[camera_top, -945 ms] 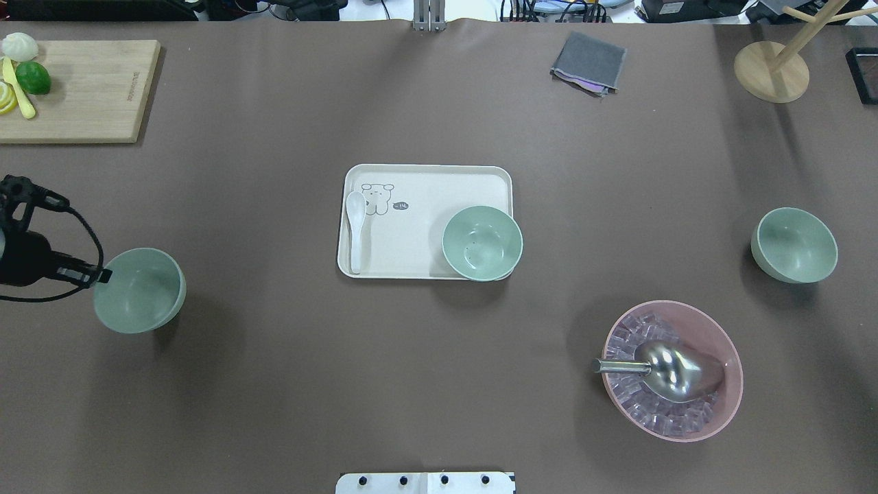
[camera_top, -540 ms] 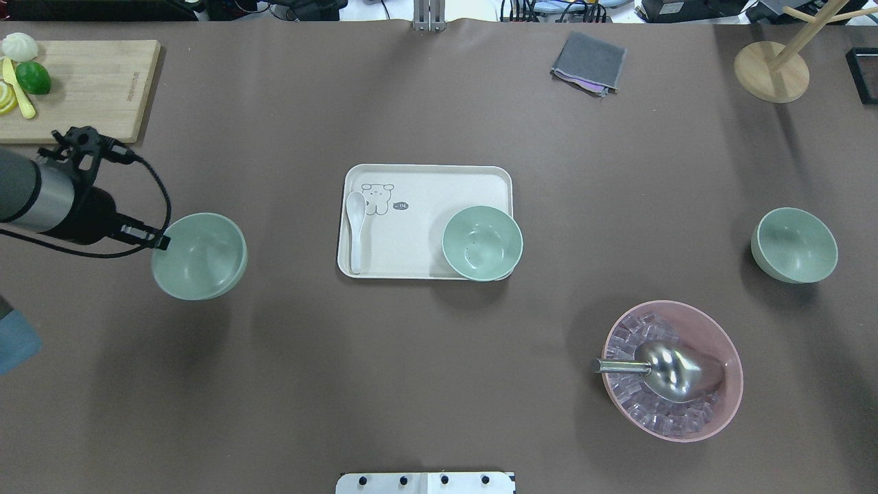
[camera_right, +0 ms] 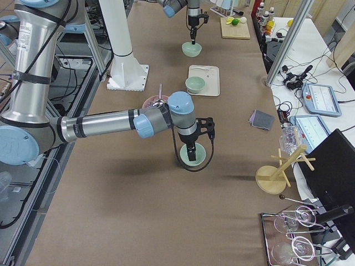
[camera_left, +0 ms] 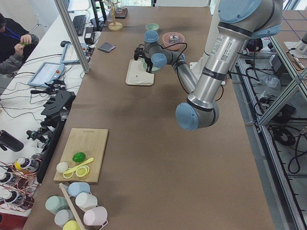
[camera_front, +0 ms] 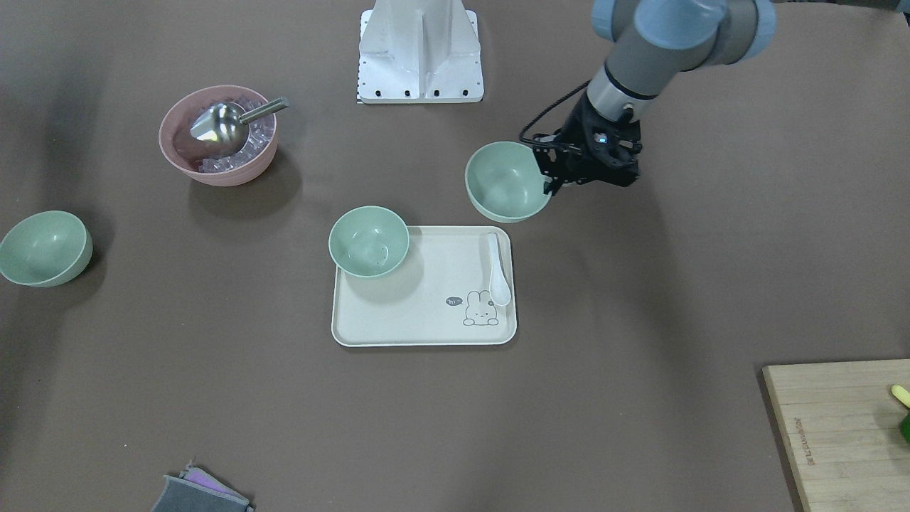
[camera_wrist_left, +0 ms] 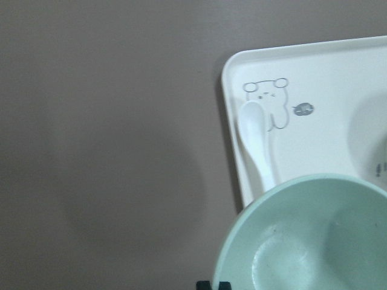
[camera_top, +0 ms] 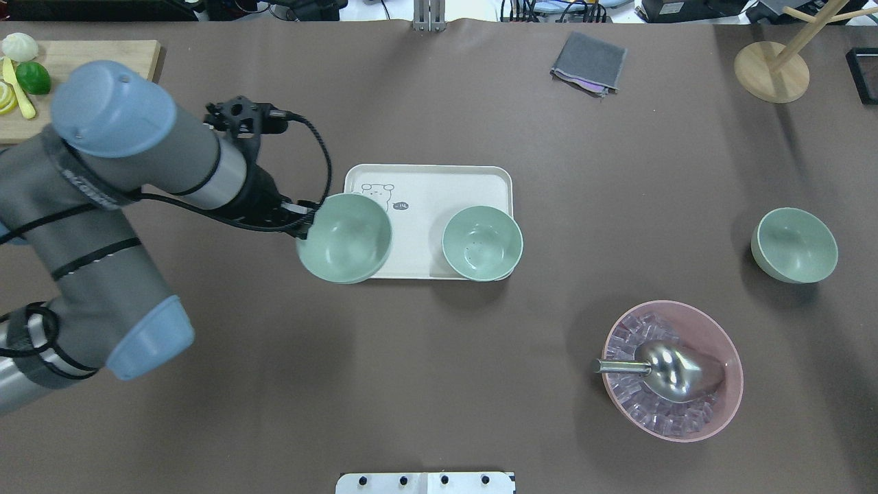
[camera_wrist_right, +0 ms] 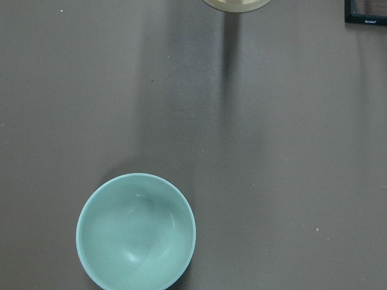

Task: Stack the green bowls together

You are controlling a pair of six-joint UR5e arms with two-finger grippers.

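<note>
The bench [camera_top: 439, 384] is big, flat and brown. A cream tray [camera_top: 425, 182] sits in the middle. One green bowl [camera_top: 794, 245] stands alone far out on the right. A pink bowl [camera_top: 706, 329] is nearer the front. At the back lie a grey cloth [camera_top: 588, 62], a wooden board [camera_top: 96, 89] and a round wooden stand [camera_top: 769, 72].
</note>
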